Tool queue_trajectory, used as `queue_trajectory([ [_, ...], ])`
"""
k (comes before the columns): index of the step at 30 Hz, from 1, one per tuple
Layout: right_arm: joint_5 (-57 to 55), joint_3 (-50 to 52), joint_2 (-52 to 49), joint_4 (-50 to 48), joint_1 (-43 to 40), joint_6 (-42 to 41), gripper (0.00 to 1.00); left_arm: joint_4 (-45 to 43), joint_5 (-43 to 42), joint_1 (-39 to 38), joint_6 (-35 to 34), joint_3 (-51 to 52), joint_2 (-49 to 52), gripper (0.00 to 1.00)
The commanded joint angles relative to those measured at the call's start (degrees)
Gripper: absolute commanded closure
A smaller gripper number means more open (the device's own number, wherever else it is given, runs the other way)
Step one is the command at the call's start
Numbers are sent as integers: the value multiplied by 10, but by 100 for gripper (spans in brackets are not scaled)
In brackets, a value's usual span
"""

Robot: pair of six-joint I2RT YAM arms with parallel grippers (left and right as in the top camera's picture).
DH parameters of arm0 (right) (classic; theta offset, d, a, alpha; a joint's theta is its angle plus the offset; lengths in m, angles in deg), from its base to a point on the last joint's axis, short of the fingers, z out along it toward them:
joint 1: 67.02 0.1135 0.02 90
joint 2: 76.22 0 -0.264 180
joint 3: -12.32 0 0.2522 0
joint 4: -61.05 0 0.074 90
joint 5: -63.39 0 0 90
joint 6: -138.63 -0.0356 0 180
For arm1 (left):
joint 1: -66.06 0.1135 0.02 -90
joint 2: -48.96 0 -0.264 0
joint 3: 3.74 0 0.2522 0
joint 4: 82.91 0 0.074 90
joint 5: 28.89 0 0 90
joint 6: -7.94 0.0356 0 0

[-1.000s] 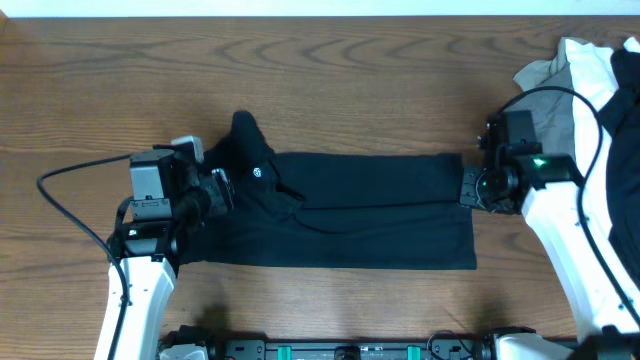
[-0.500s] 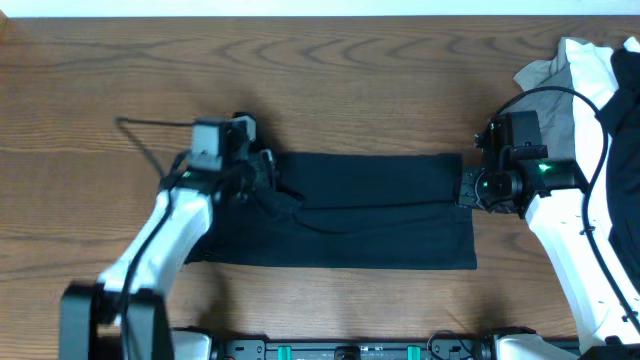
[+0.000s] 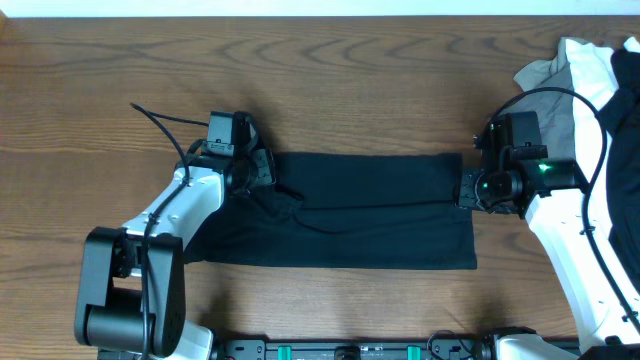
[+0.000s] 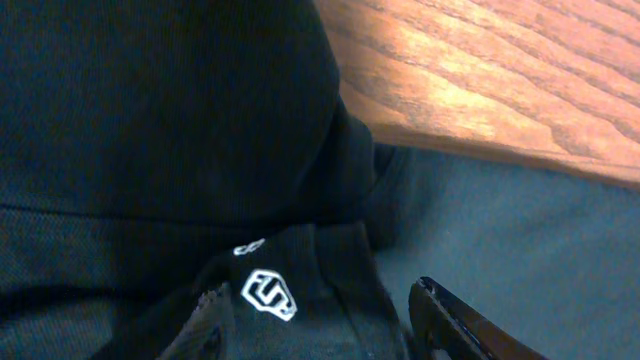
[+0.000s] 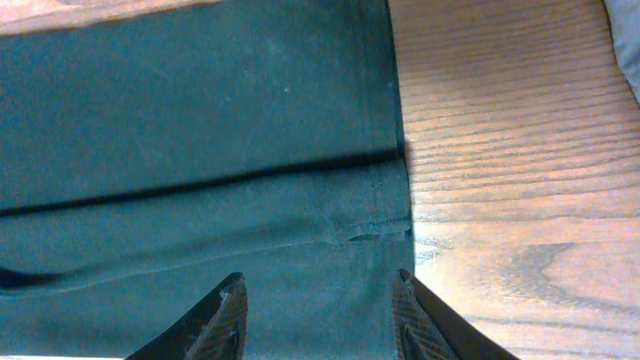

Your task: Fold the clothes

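A large black garment (image 3: 380,210) lies flat on the table as a long folded rectangle. My left gripper (image 3: 262,170) is at its far left corner, jaws spread. In the left wrist view the open fingers (image 4: 325,330) straddle bunched black fabric (image 4: 150,120) bearing a small white logo (image 4: 268,293). My right gripper (image 3: 468,188) is at the garment's right edge. In the right wrist view its open fingers (image 5: 320,320) sit over the hem of the fabric (image 5: 200,120), gripping nothing.
A pile of other clothes (image 3: 590,70), white, grey and black, lies at the table's far right behind the right arm. Bare wooden table (image 3: 350,80) surrounds the garment. The left arm's cable (image 3: 160,118) loops over the table at the left.
My left arm swung from the garment's left side up to its far left corner. The raised bump of fabric there still sticks out past the far edge. The right arm barely moved.
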Motion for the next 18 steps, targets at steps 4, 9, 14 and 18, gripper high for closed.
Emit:
queue_trajectory([
  [4, 3, 0, 2, 1, 3, 8, 55, -12, 16, -2, 1, -15, 22, 41],
  [9, 3, 0, 2, 1, 3, 8, 55, -25, 16, -2, 1, -14, 31, 46],
  [14, 3, 0, 2, 1, 3, 8, 55, -30, 15, -2, 1, -15, 31, 77],
  [18, 3, 0, 2, 1, 3, 8, 55, -12, 15, -2, 1, -15, 22, 91],
])
